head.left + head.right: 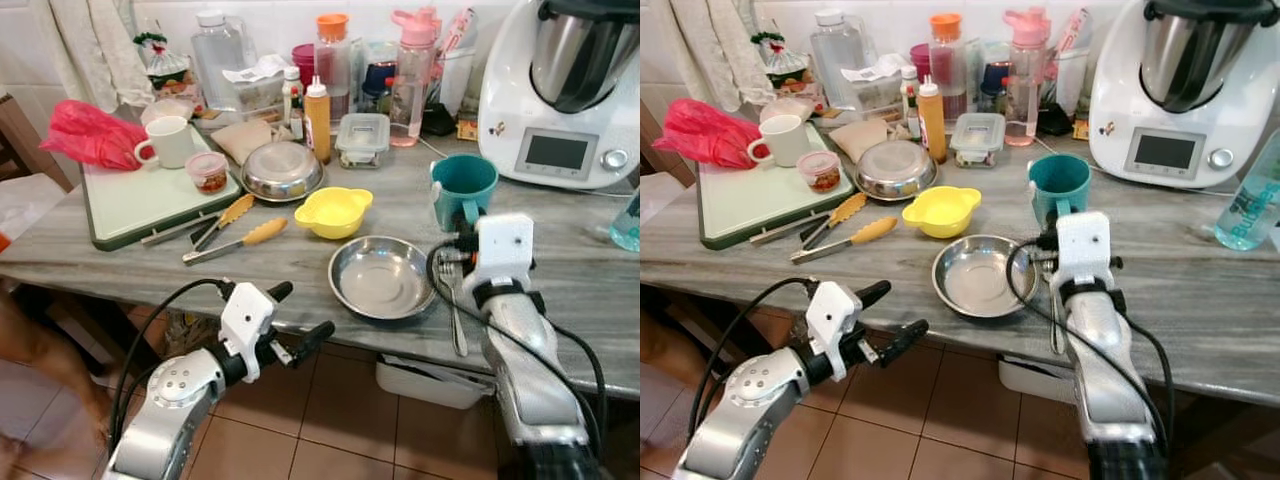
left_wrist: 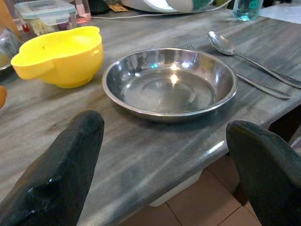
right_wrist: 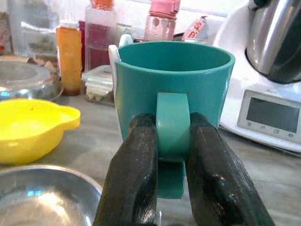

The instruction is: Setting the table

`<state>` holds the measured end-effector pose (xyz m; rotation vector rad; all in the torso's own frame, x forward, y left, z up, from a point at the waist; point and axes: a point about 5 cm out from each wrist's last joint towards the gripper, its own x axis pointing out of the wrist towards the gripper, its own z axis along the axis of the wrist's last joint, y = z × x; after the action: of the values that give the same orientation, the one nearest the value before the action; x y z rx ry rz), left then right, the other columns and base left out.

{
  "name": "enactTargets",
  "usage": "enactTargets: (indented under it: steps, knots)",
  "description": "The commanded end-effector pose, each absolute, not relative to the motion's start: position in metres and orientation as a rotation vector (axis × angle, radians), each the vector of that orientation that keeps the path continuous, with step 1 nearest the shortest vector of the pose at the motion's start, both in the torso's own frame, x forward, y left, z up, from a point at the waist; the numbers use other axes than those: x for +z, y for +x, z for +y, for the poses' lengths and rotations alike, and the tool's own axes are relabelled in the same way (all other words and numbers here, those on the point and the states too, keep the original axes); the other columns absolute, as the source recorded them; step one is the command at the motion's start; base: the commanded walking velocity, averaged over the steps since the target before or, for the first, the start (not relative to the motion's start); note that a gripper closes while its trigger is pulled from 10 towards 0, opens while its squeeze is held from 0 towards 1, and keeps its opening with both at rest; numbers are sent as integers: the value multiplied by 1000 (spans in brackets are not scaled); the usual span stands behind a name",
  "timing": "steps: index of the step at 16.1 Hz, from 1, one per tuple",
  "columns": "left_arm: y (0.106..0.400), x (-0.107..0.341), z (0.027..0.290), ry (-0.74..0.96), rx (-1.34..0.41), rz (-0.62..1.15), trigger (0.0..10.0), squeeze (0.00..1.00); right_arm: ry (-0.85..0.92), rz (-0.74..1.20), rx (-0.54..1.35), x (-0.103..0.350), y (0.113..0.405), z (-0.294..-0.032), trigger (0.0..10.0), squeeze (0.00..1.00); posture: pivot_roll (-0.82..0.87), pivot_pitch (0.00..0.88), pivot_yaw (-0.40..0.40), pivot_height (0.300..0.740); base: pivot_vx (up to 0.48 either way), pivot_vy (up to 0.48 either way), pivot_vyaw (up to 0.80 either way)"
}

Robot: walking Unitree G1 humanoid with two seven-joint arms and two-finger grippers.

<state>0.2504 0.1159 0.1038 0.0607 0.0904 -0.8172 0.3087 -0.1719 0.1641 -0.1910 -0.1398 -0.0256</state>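
Observation:
A teal mug is held upright above the grey counter, right of a steel plate. My right gripper is shut on the mug's handle, one black finger on each side. A spoon and fork lie between the plate and my right arm. My left gripper hovers open just off the counter's front edge, left of the plate, holding nothing. A yellow bowl sits behind the plate.
A large white kitchen machine stands behind the mug. Bottles and a lidded box crowd the back. At left are a green board with a white mug, a second steel bowl and tongs.

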Motion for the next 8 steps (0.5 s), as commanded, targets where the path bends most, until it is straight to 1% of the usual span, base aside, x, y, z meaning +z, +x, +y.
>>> enactTargets:
  steps: [1, 8]
  knots:
    - [251, 110, 115, 69, -825, 79, 10000, 0, -174, -142, -31, 167, 313, -172, 10000, 0, -132, 36, 74, 740, 0, 0, 0]
    - [246, 111, 115, 72, -839, 101, 10000, 0, -80, -68, -23, 159, 332, -172, 10000, 0, -126, 47, 80, 740, 0, 0, 0]
